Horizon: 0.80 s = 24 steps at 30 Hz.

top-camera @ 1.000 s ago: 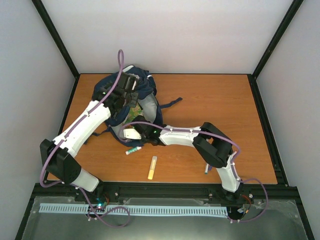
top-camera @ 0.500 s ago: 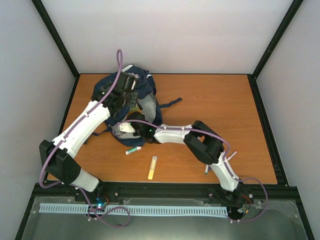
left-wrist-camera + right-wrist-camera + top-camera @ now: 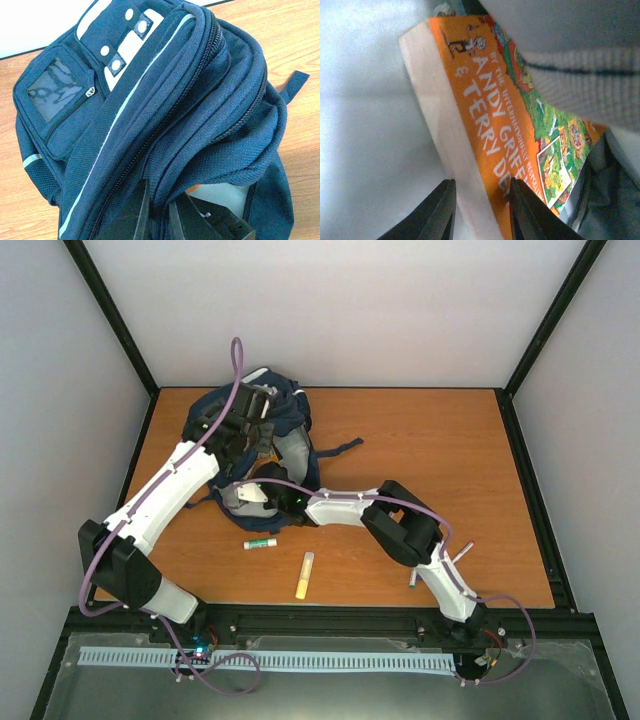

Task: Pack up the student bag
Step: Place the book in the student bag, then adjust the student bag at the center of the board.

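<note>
Left fingers are pinching the rim of the student bag; right fingers are gripping an orange book at its opening.

The bag is navy with white stripes and patches. The book has an orange cover with green cartoon pictures and cream page edges. The marker at the bag's five o'clock is yellow.

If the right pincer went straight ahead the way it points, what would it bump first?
The right pincer grips an orange paperback book; pushed straight on, that book would likely meet the pale inner lining of the navy blue fabric backpack first.
</note>
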{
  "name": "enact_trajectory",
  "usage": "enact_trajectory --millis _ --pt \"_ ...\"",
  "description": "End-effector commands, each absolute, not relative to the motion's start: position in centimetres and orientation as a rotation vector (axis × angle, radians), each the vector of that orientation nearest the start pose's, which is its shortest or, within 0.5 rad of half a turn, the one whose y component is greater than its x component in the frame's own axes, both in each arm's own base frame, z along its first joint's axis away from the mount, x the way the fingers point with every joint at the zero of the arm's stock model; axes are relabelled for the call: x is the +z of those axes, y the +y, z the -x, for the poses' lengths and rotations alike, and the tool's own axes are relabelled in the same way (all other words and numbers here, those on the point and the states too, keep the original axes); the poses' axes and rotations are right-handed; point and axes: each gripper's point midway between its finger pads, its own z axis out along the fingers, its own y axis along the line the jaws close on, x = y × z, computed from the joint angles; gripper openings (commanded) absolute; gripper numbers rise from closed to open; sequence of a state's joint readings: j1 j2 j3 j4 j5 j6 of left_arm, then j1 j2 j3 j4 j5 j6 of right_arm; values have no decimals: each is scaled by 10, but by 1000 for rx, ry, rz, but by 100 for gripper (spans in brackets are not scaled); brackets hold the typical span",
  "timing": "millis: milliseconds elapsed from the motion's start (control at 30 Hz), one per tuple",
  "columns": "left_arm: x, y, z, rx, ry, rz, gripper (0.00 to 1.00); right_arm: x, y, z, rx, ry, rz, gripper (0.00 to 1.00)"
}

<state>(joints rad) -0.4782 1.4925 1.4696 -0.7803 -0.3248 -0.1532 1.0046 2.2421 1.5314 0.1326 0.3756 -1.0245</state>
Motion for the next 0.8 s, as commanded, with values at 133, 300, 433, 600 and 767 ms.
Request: enact_trajectory --millis 133,300,433,600,767 --pt "298 -138 -391 11 2207 -156 3 101 432 -373 -352 1482 1604 42" --pt "291 -139 -393 23 2230 -160 7 96 408 -344 -245 1610 1648 51" --pt "291 -142 -392 -4 2233 -167 11 101 382 -324 -142 1710 1626 55" --pt "277 -152 -394 -35 2272 -200 13 122 347 -314 91 1900 1512 57" --pt "265 -162 -395 -75 2301 -224 16 138 313 -326 193 1983 1373 56"
